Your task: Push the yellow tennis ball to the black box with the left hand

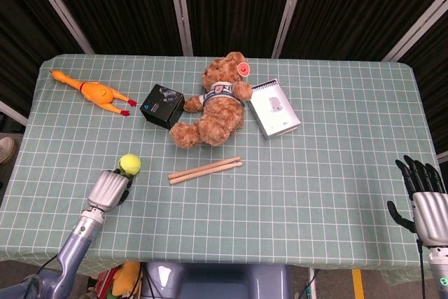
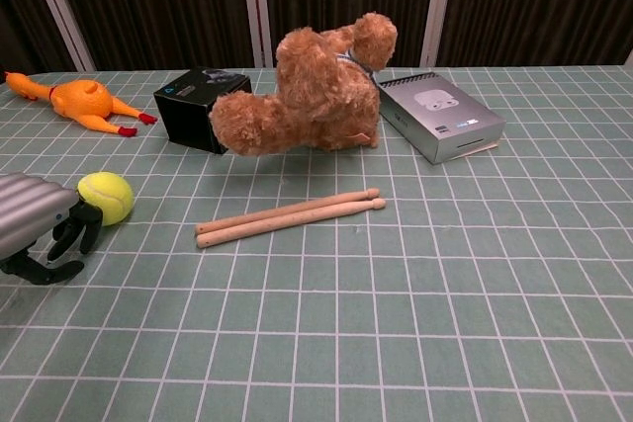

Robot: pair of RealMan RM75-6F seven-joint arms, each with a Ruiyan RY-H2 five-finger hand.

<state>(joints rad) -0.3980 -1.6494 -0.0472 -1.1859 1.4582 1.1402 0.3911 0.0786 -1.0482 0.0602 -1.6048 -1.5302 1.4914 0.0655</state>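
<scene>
The yellow tennis ball (image 1: 129, 164) (image 2: 106, 197) lies on the green checked cloth, front left. My left hand (image 1: 110, 188) (image 2: 40, 224) is just behind it on the near side, its dark fingers curled down and touching the ball; nothing is held. The black box (image 1: 162, 106) (image 2: 198, 108) stands farther back and a little right of the ball, against the teddy bear's leg. My right hand (image 1: 424, 197) hovers at the table's front right edge, fingers spread and empty; the chest view does not show it.
A brown teddy bear (image 1: 213, 103) (image 2: 307, 91) lies right of the box. Two wooden sticks (image 1: 205, 170) (image 2: 290, 216) lie right of the ball. An orange rubber chicken (image 1: 91, 91) (image 2: 79, 101) is at the back left, a grey notebook (image 1: 275, 108) (image 2: 440, 118) at the back right.
</scene>
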